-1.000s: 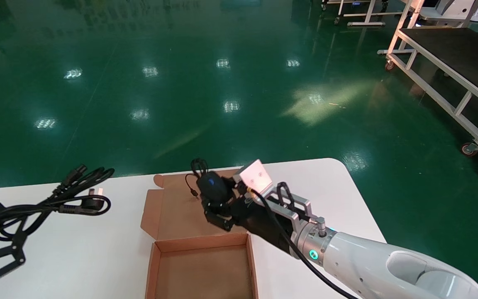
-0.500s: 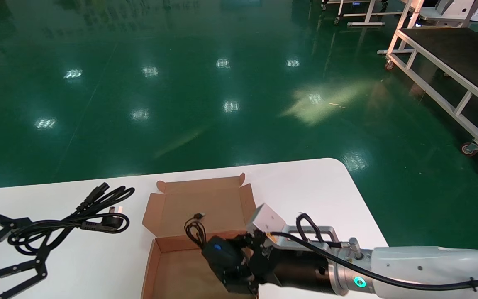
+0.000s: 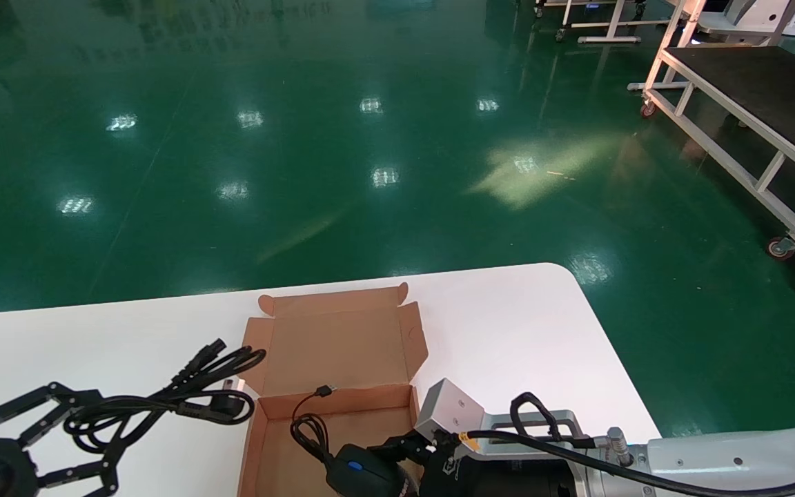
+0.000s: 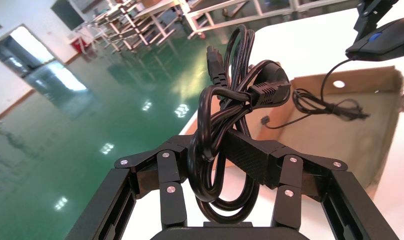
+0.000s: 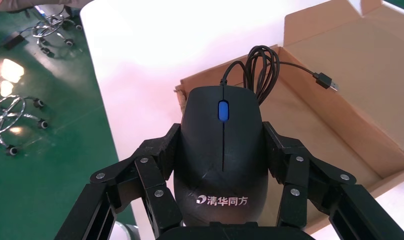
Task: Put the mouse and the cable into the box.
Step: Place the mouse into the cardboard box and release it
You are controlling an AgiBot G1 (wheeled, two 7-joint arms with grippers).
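Over the box (image 3: 342,399) tray, right fingers (image 5: 155,165) clamp the mouse (image 5: 221,165), brought back from above the lid. Left of the box, left fingers (image 4: 252,157) grip the cable (image 3: 183,397), now nearer. Both drops look close.

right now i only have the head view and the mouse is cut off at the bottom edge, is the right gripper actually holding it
Observer: yes, the right wrist view shows the right gripper shut on the mouse, with a finger on each side.
Operator: is it down in the box yet
Observer: no, in the left wrist view the mouse hangs in the air above the box; the coil of its cord hangs there too.
Operator: and the left side
Observer: the left wrist view shows the left gripper shut on the bundled power cable.
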